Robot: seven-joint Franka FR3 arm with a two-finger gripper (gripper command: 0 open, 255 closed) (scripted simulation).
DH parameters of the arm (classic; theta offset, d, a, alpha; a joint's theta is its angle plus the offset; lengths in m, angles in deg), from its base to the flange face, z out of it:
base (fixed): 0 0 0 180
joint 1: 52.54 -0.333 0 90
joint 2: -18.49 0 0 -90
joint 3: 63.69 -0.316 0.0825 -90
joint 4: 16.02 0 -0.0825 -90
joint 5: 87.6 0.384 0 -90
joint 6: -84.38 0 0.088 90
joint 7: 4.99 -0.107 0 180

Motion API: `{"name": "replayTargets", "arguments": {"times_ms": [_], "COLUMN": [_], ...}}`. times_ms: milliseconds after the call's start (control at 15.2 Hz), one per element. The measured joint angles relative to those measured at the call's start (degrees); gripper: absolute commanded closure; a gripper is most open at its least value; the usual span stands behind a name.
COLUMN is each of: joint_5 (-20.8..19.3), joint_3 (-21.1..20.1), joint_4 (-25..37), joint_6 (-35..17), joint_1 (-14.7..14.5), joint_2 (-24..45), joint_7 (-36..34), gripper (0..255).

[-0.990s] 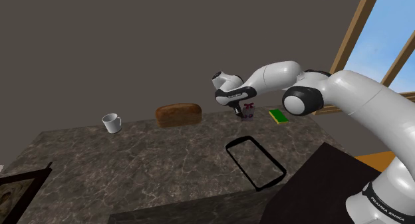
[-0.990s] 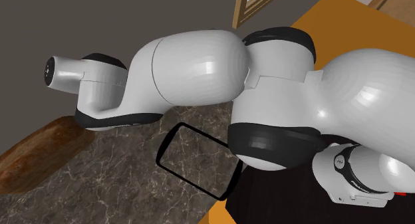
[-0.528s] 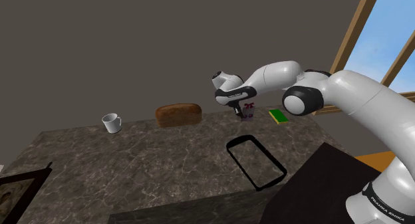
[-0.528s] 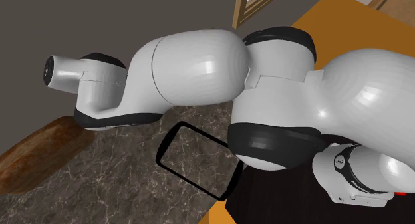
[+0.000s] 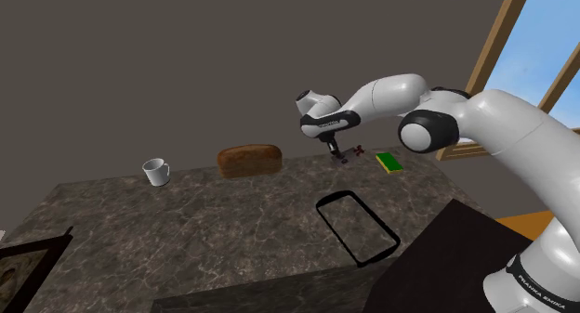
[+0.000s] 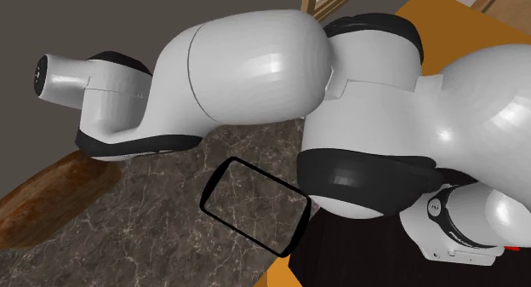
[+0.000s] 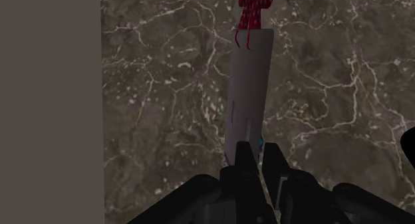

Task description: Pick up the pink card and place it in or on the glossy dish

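Small white lettering on a black band reading FRANKA EMIKA runs round the white arm (image 5: 520, 144) near its base at the shoulder view's lower right. From there the arm climbs to a dark elbow right of centre, and its forearm stretches left with the wrist bent downward. The gripper (image 7: 258, 156) has its fingers (image 7: 243, 164) clamped on the grey-pink card (image 7: 249, 90), red ribbon (image 7: 254, 6) hanging from it, over the marble counter (image 5: 186, 228). This is above centre, beside the green sponge (image 5: 388, 162), and the black-rimmed dish (image 5: 335, 196) lies lower, apart.
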Motion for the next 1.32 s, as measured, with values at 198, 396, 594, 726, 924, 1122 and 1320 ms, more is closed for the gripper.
{"name": "replayTargets", "arguments": {"times_ms": [198,396,594,726,924,1122,1320], "joint_5": [-0.06,-0.13,-0.12,-0.15,-0.17,-0.45,-0.76], "joint_3": [0.03,0.04,0.10,0.13,0.18,-0.06,-0.60], "joint_4": [-0.98,-2.44,-2.11,-2.44,-2.50,-9.70,-19.70], "joint_6": [0.69,1.29,2.69,3.29,4.44,2.20,-1.06], "joint_1": [-0.09,-0.29,-0.31,-0.32,-0.38,-1.46,-3.48], "joint_2": [-1.72,-3.79,-4.99,-5.98,-7.29,-11.73,-17.45], "joint_7": [0.29,0.46,1.05,1.35,1.82,0.07,-3.22], "gripper": [255,255,255,255,255,255,255]}}
